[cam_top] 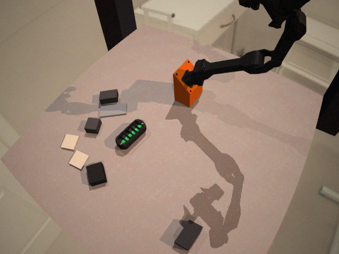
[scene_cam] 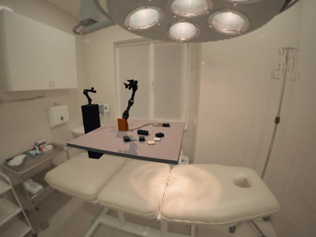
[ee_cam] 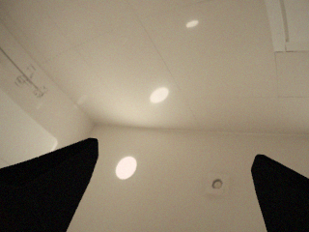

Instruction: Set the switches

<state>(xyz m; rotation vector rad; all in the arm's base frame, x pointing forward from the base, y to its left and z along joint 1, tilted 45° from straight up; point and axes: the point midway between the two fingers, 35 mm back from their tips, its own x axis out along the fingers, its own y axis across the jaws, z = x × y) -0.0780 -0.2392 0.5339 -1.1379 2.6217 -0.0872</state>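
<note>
The dark grey controller unit [cam_top: 131, 134] [scene_cam: 142, 132] sits flat on its base on the bench [cam_top: 246, 142] [scene_cam: 101, 140], left of the middle. Its row of rocker switches faces up, and green shows on each. The label on the underside is hidden. My arm rises from the top of the orange block [cam_top: 183, 94] [scene_cam: 122, 125] and reaches high above the bench. My gripper [scene_cam: 126, 84] [ee_cam: 180, 157] is open wide and empty. It points up at the ceiling, far from the controller.
Around the controller lie dark blocks [cam_top: 108, 96] [cam_top: 92, 125] [cam_top: 96, 173], a grey plate [cam_top: 112, 109] and two beige tiles [cam_top: 69, 141] [cam_top: 78, 159]. Another dark block [cam_top: 188, 234] lies near the front edge. A black pillar [scene_cam: 90, 117] stands by the bench's left side.
</note>
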